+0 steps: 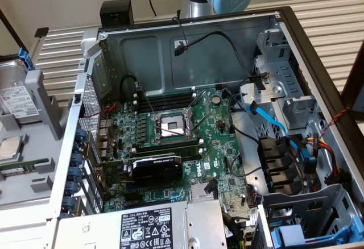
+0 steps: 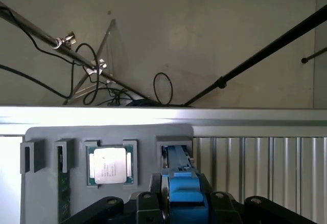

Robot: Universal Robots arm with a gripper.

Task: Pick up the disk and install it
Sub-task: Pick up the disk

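Disk [image 2: 179, 163] upright in the grey rack [image 2: 102, 132] slot, gripper [image 2: 185, 204] on it
Jaws sit one each side of its blue rail, clamped snug on the disk, which stands on edge just beside the processor chip [image 2: 110, 165]

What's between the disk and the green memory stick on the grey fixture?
The square silver processor chip, in its own pocket, sits between the disk and the green memory stick; the wrist view shows it.
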